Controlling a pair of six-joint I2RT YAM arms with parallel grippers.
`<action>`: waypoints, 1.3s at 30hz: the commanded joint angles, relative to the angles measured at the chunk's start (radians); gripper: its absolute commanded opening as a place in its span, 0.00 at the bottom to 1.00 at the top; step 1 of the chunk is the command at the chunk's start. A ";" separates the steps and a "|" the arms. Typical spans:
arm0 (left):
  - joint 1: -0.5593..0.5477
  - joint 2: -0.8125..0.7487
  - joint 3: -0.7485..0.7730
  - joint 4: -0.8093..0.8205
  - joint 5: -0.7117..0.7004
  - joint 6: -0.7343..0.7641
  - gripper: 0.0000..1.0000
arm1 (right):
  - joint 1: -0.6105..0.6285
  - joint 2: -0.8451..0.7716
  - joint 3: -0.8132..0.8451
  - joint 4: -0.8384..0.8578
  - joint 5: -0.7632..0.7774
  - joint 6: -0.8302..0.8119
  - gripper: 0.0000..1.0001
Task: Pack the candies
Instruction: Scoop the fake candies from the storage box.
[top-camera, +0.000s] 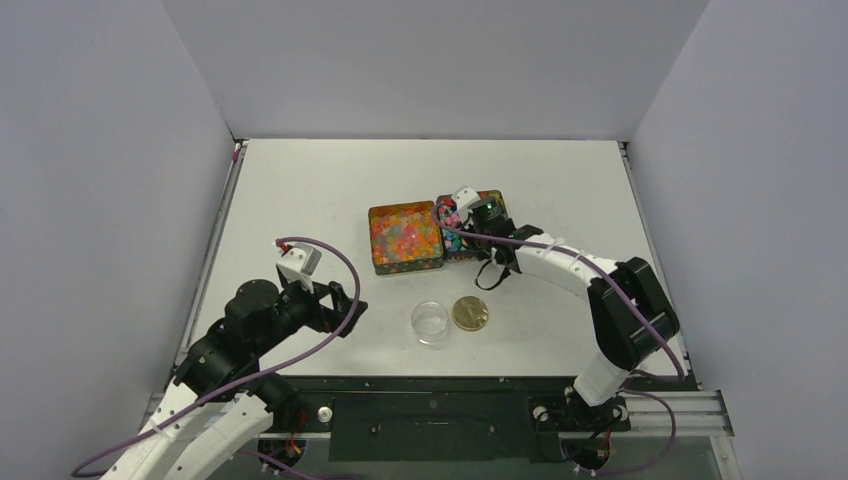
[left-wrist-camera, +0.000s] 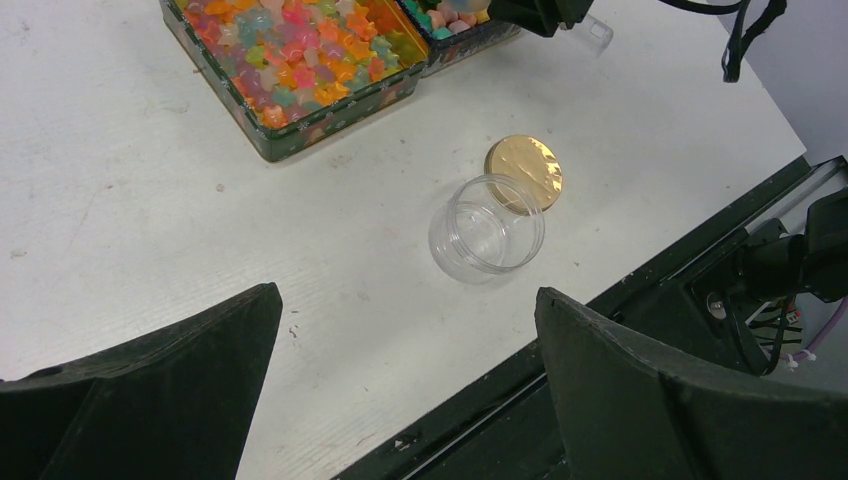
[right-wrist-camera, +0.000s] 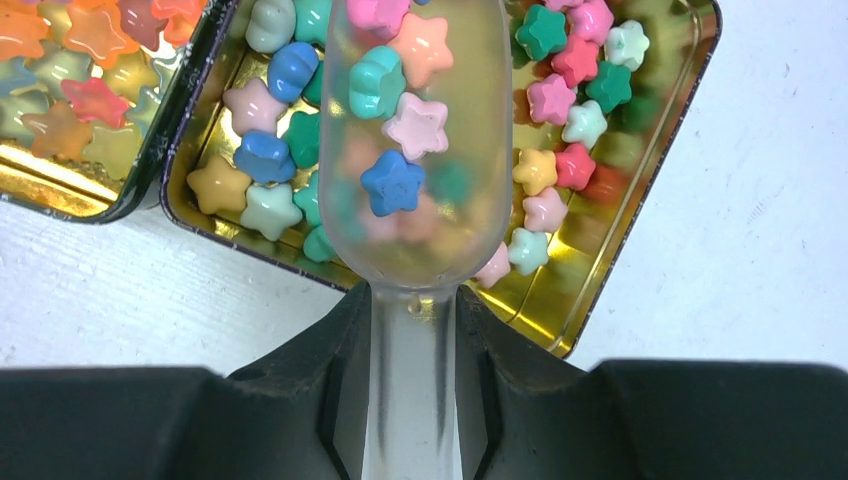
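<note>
Candies, dull star and lump shapes in blue, green, pink and yellow, lie in a gold-lined tin across the upper half of the right wrist view. Several more sit in the bowl of a cloudy plastic scoop held over that tin at ctr frame; can't tell if the scoop touches the ones below. Right gripper is clamped on the scoop's handle at bottom ctr, one finger each side. Glossy see-through candies in orange, red and yellow fill a second tin at upper left of that view, right beside the first. In the top view both tins sit side by side near ctr of the white table, w/ the right arm reaching in from lower right. Lower in that frame a clear jar stands upright, a flat gold lid lying just beside it, both apart from the tins. Left gripper hangs over the table at lower left of the top view, jaws spread wide & holding nothing, well apart from jar and tins.
</note>
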 joint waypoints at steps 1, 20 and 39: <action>0.007 0.004 0.004 0.053 0.006 0.010 0.96 | 0.004 -0.092 -0.026 0.072 0.015 0.019 0.00; 0.013 0.005 0.003 0.056 0.015 0.011 0.96 | 0.222 -0.459 -0.204 -0.002 0.127 0.133 0.00; 0.030 0.013 0.004 0.058 0.033 0.011 0.96 | 0.545 -0.657 -0.185 -0.351 0.295 0.414 0.00</action>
